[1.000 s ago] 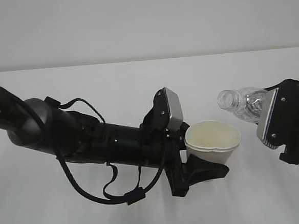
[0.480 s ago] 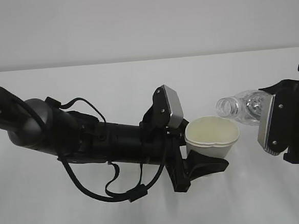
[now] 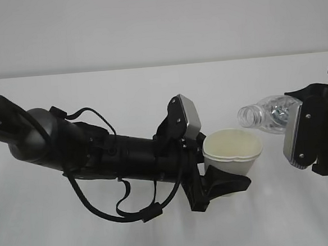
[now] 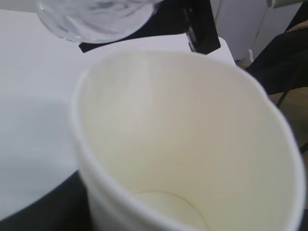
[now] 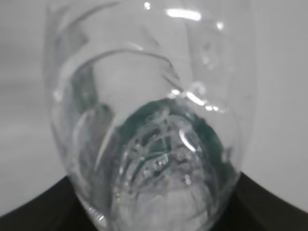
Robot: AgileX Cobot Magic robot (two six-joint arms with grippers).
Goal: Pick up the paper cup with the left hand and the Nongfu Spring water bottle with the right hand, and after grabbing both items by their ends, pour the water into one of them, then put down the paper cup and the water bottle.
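Above the white desk (image 3: pixel 104 240), right of centre, the left hand (image 3: pixel 219 184) reaches rightward, arm near level, fingers clasping the paper cup (image 3: pixel 233 152) upright near its base. Pouring step judged under way: at right, the right hand (image 3: pixel 314 140) grips the Nongfu Spring water bottle (image 3: pixel 262 115) by its bottom end, tipped nearly flat, mouth just above the cup's far rim. Next: tilt further, mouth over the cup.

The paper cup (image 3: pixel 233 152) is sitting above the desk (image 3: pixel 94 88), right of the left arm; the water bottle (image 3: pixel 263 115) is lying tilted just right, mouth over its rim.
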